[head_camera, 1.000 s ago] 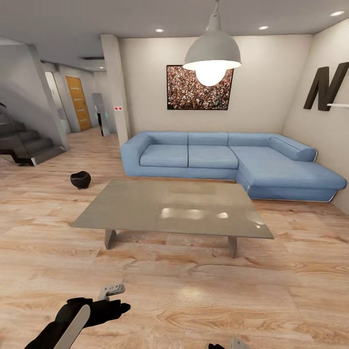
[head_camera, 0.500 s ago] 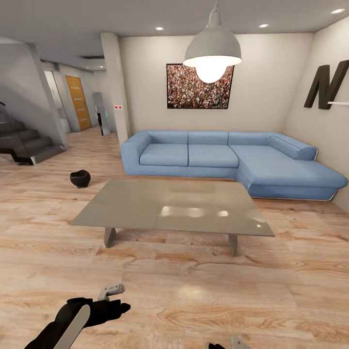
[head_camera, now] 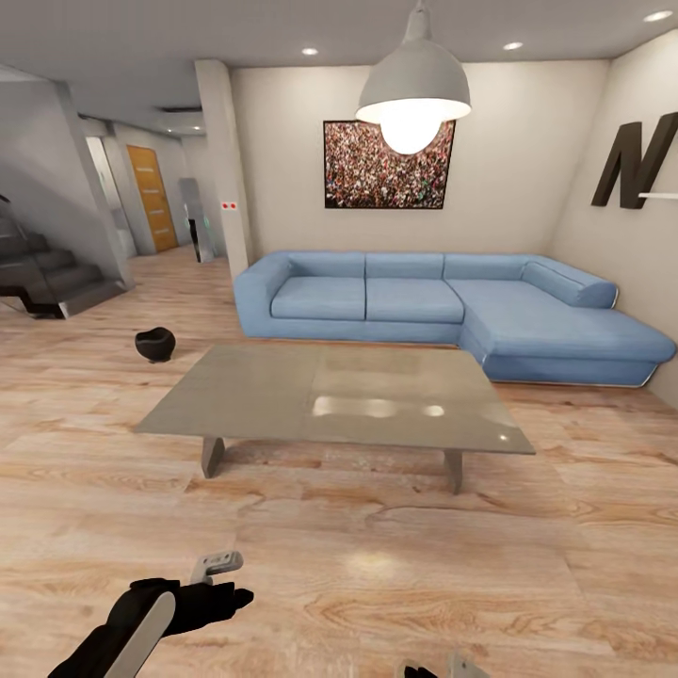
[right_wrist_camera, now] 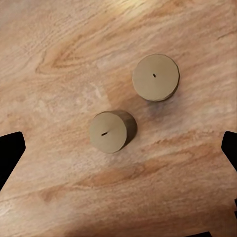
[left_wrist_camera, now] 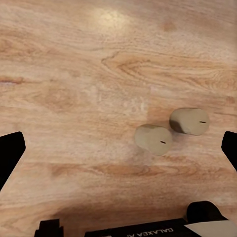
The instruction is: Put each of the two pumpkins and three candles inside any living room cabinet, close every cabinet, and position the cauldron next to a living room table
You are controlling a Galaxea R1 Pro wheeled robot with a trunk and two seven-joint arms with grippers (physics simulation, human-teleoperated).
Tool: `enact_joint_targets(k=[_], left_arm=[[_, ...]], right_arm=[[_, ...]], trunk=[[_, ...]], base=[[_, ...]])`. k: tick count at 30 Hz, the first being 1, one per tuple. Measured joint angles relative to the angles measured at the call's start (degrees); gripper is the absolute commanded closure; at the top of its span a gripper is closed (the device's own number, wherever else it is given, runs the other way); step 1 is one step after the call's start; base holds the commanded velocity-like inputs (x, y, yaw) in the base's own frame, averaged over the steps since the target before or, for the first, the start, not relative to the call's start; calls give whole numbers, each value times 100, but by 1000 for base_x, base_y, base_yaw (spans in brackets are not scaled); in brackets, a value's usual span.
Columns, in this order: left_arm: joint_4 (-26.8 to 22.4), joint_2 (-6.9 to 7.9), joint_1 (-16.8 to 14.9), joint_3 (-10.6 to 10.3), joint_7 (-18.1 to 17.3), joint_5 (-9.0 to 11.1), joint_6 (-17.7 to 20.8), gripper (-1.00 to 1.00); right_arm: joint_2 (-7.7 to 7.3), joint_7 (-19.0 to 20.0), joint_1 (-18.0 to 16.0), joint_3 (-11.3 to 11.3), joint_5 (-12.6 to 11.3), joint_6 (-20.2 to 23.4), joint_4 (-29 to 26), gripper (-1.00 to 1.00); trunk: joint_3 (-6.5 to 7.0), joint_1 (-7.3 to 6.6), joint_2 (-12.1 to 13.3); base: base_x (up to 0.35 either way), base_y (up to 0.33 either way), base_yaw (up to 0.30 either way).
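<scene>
Two candles [right_wrist_camera: 113, 131] [right_wrist_camera: 156, 77] standing on the wood floor [right_wrist_camera: 59, 59], close together. One black pot [head_camera: 155, 345]. One low grey coffee table [head_camera: 330, 398]. One blue sofa [head_camera: 443, 314]. One hanging lamp [head_camera: 412, 85]. One picture [head_camera: 388, 165] on the wall. One orange door [head_camera: 153, 198].

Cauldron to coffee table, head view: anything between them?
Nothing: only bare wood floor separates the cauldron from the coffee table in the head view.

Left tool [head_camera: 218, 576] held low with fingers spread wide; right tool [right_wrist_camera: 118, 148] likewise agape.
</scene>
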Motion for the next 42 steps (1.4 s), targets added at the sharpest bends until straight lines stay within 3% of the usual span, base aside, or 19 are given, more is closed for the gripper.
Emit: enact_joint_targets(k=[10,21,42], left_arm=[[-6,0,0,-7,0,7,0,-100],[-13,0,0,-8,-3,11,0,-100],[2,0,0,-19,0,2,-4,-100]], right_arm=[[0,-1,0,-11,4,-4,0,-100],[0,-15,0,-6,-3,1,0,-100],[0,-8,0,9,0,-8,0,-100]], trunk=[[-180,220,-401],[-180,222,-402],[-180,220,-403]], base=[[0,0,0],[-62,-5,0],[-59,-279,0]])
